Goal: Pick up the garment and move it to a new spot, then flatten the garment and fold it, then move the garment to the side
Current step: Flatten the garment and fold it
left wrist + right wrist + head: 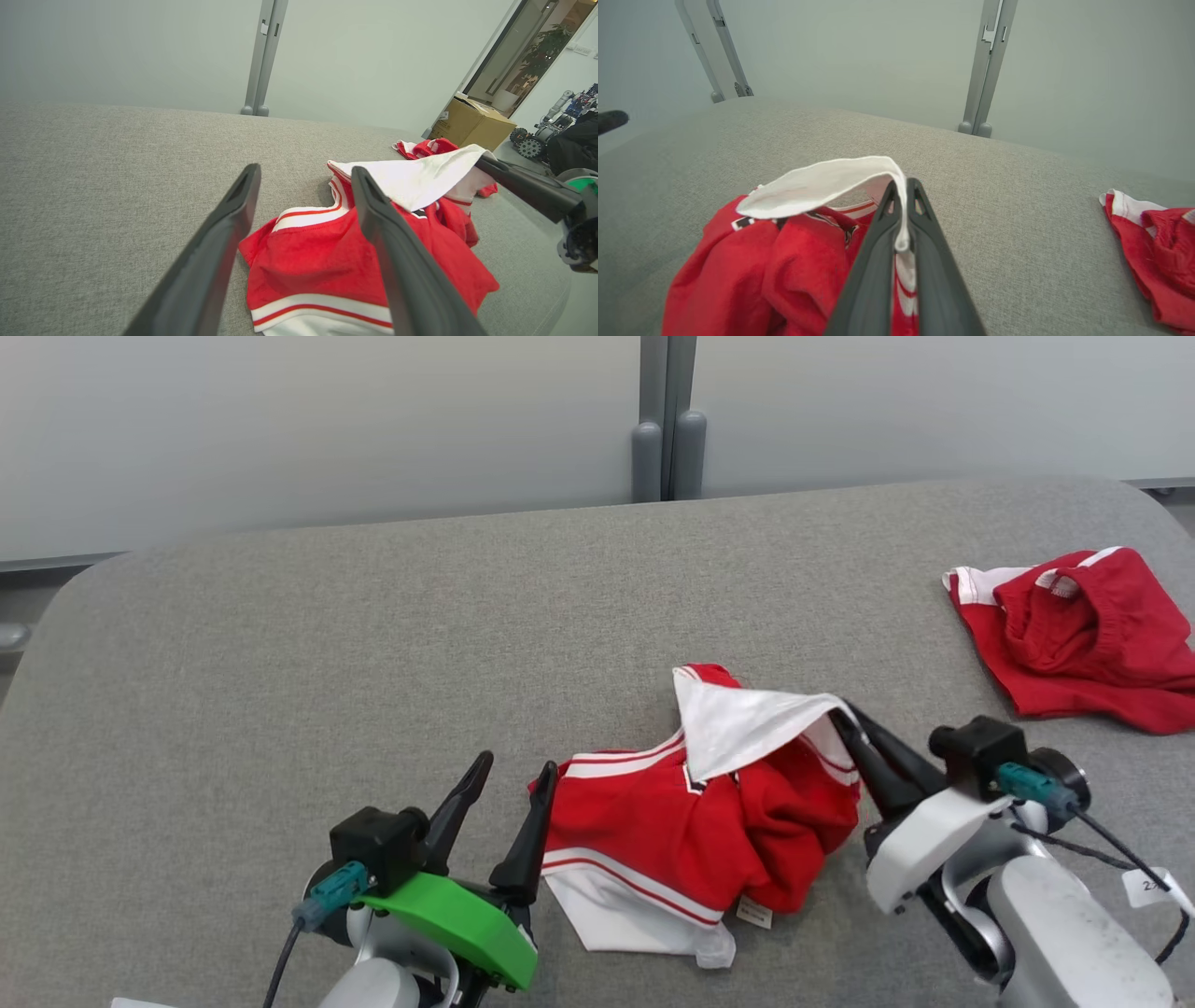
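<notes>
A crumpled red garment with white panels and stripes lies on the grey table near its front edge, and it also shows as the garment and the garment in the two wrist views. My right gripper is shut on a white flap of it at the garment's right side, lifting that flap a little; the pinched cloth shows between the fingers in the right wrist view. My left gripper stands open at the garment's left edge, its right finger over the red cloth.
A second red and white garment lies bunched at the table's far right. The grey fabric-covered table is bare to the left and behind. A pale wall with a grey post stands behind; a cardboard box sits beyond the table.
</notes>
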{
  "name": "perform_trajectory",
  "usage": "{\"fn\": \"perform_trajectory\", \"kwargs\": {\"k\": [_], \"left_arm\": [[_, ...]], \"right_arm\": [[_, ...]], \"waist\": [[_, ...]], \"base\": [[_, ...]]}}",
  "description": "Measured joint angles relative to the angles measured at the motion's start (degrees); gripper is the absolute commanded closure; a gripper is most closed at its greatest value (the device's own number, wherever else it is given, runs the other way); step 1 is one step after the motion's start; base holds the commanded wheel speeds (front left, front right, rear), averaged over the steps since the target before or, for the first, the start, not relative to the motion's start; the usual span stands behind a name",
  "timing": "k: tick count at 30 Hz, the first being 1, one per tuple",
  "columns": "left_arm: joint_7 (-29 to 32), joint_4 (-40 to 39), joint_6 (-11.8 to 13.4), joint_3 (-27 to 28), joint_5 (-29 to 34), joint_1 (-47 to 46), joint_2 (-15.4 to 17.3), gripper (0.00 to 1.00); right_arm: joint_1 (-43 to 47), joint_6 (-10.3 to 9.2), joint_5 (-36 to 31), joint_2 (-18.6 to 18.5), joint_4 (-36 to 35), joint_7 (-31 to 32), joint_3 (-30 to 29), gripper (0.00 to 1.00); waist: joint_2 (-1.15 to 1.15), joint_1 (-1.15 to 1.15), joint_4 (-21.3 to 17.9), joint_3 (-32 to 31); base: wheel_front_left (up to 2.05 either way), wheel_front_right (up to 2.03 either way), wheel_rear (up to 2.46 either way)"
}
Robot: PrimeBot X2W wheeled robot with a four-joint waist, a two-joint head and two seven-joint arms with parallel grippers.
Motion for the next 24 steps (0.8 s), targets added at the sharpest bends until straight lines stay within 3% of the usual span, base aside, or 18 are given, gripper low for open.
{"fn": "perform_trajectory", "kwargs": {"k": [6, 11, 24], "left_arm": [[-0.07, -1.22, 0.92, 0.49, -0.09, 1.25, 0.30, 0.00], [0.16, -1.81, 0.92, -0.03, -0.08, 1.33, 0.37, 0.00], [0.36, -2.19, 0.86, -0.67, -0.08, 1.32, 0.34, 0.00]], "right_arm": [[-2.37, -1.86, 1.53, -2.41, 1.81, -0.25, -5.69, 1.00], [-6.02, -1.98, 1.53, -5.81, 4.21, 0.16, -8.20, 1.00], [-22.44, -0.35, -0.60, -6.99, 2.05, -0.42, -5.49, 1.00]], "waist": [[0.00, 0.00, -1.15, 0.27], [0.00, 0.00, -1.87, 1.17], [0.00, 0.00, -0.78, 1.43]], "base": [[0.00, 0.00, 0.00], [0.00, 0.00, 0.00], [0.00, 0.00, 0.00]]}}
